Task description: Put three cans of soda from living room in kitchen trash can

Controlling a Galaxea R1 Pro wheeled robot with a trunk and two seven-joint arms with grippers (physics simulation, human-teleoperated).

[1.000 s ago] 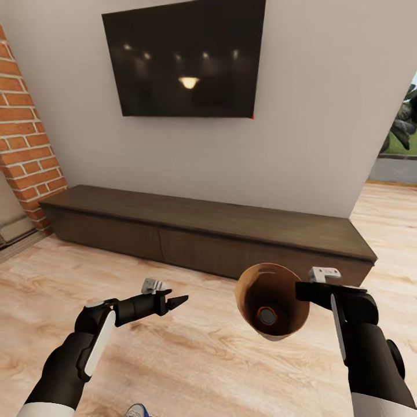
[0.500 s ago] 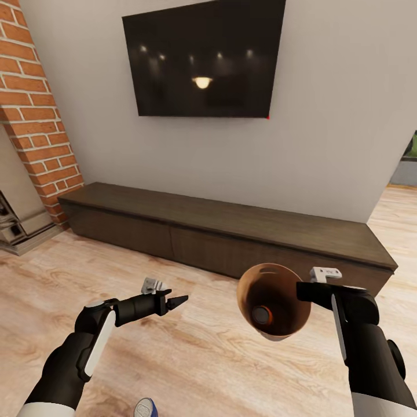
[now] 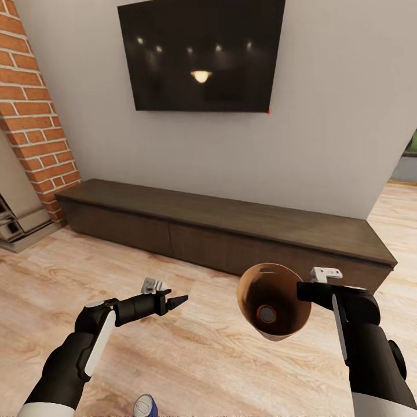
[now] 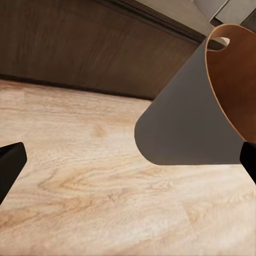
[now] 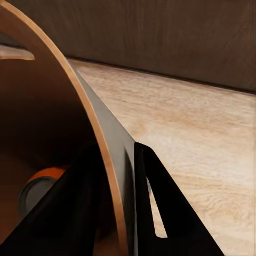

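Note:
The brown tash can [image 3: 255,289] hangs tilted above the wood floor, its dark mouth facing the head camera. My right gripper [image 3: 302,289] is shut on its rim, and the right wrist view shows one finger [image 5: 154,202] outside the wall and one inside. One orange can of soda [image 3: 266,314] lies at the bottom of the bin; its grey end and orange side [image 5: 44,184] also show past the fingers. My left gripper [image 3: 176,300] is open and holds nothing, a short way left of the bin. Its wrist view looks at the bin's grey outer wall [image 4: 181,122] between wide-apart fingertips [image 4: 10,162].
A long low dark wood cabinet [image 3: 231,229] runs along the wall ahead, under a wall-mounted black TV [image 3: 200,55]. A brick column [image 3: 32,121] stands at the left. An opening to outdoors [image 3: 408,165] is at the right. A small blue-and-white object [image 3: 145,405] sits at the bottom edge.
The whole view has shifted, so the camera turned: the brick column came further into view. Both arms keep their pose. The can in the bin has rolled slightly.

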